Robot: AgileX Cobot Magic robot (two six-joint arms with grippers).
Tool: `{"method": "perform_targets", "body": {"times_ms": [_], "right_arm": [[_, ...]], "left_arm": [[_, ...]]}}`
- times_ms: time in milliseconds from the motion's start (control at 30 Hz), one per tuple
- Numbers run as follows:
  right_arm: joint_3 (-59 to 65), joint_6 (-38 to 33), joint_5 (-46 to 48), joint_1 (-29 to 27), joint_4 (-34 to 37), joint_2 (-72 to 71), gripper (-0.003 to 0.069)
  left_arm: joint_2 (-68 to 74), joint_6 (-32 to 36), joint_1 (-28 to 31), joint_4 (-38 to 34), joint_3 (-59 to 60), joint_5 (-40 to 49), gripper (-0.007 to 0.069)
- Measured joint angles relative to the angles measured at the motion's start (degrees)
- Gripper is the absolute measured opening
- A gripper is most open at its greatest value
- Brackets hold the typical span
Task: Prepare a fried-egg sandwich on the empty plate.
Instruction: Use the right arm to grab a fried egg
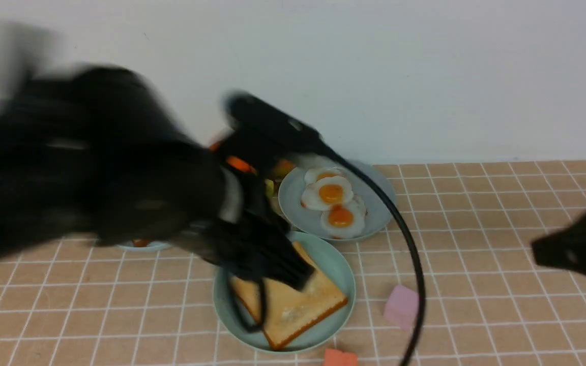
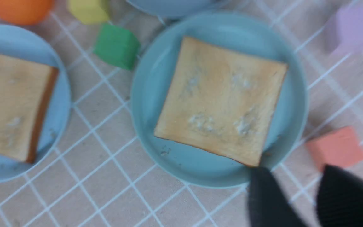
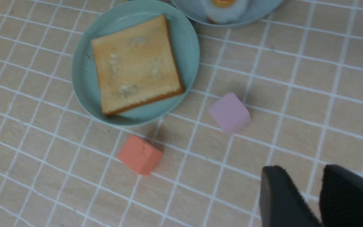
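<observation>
Left arm [image 1: 94, 168] looms closest; left pincer [image 2: 295, 173] hovers parted and empty over the toast [image 1: 298, 305] on the mint plate [image 1: 336, 264]. Right pincer [image 3: 306, 170] hangs ajar, empty. Next, I'd say, the egg [image 1: 331, 193]: pinch its thin edge, land it centred.

Lighting bright, even, diffuse. Front view: left arm [image 1: 94, 152] heavily motion-smeared. Left wrist view soft throughout, worst at pink block [image 2: 351, 25] far beyond left claw [image 2: 295, 171]. Right wrist view sharper; red block [image 3: 140, 154] casts faint shadow.
</observation>
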Motion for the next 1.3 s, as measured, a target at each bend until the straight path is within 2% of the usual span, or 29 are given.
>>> {"method": "perform_targets", "body": {"times_ms": [33,67,100,200,367,433,567,633,667,733,767,800,867,933,1067,1200,1233,1300], "right_arm": [[-0.26,-0.26,0.00,0.00,0.24,0.49,0.0195],[-2.59,-2.09,-0.29,0.05,2.56,4.40,0.0157],[-4.13,-3.29,-0.56,0.31,3.70,6.81,0.0136],[-8.59,-5.92,-1.19,2.07,5.17,13.20,0.0096],[-15.70,-6.38,-1.57,6.54,4.94,21.96,0.0087],[-20.48,-6.13,-1.83,9.03,4.89,27.46,0.0100],[-26.11,-2.96,-1.79,9.80,5.06,34.14,0.0146],[-31.57,0.29,-1.79,9.80,4.94,40.50,0.0218],[-31.96,0.41,-1.79,9.80,4.88,40.96,0.0224],[-36.67,1.63,-1.79,9.75,4.83,46.20,0.0294],[-37.44,1.69,-1.79,9.75,4.83,47.04,0.0306],[-40.48,2.27,-1.79,9.75,4.83,50.33,0.0347],[-43.85,3.14,-1.72,9.51,4.76,53.93,0.0384],[-45.71,3.73,-1.58,9.13,4.82,55.93,0.0395],[-48.73,5.45,-0.62,7.32,4.68,58.83,0.0405],[-49.69,5.71,-0.18,6.30,4.70,59.80,0.0407],[-49.69,5.77,-0.18,6.19,4.70,59.92,0.0407],[-49.84,5.77,-0.18,5.78,5.17,60.98,0.0407]], "left_arm": [[-0.58,-0.16,0.00,0.00,0.27,-0.06,0.0120],[-5.69,-1.48,0.00,0.00,2.87,-1.15,0.0013],[-7.86,-2.11,0.00,0.00,4.91,-2.15,-0.0011],[-15.35,-4.49,0.00,0.18,12.05,-5.55,-0.0013],[-22.98,-10.35,0.00,1.72,21.06,-8.62,-0.0013],[-26.67,-15.26,0.00,3.85,24.90,-9.52,-0.0013],[-28.71,-18.70,0.00,6.63,26.19,-9.84,-0.0013],[-28.97,-19.47,0.00,8.28,25.97,-11.29,-0.0013],[-28.97,-19.47,0.00,8.28,25.97,-11.41,-0.0013],[-28.10,-19.27,0.00,8.06,25.51,-12.57,-0.0013],[-27.87,-19.18,0.00,7.93,25.50,-12.81,-0.0013],[-26.46,-18.38,0.00,7.60,25.30,-13.71,-0.0013],[-24.39,-16.96,0.00,7.55,25.18,-14.49,-0.0013],[-22.66,-16.13,0.31,7.40,24.99,-14.74,-0.0013],[-15.47,-9.66,5.98,3.73,22.72,-16.16,-0.0013],[-10.91,1.43,13.63,-6.31,19.16,-17.05,-0.0013],[-10.74,2.17,13.96,-7.00,19.16,-17.05,-0.0013],[-9.53,12.69,16.74,-16.59,17.53,-17.22,-0.0013]]}}
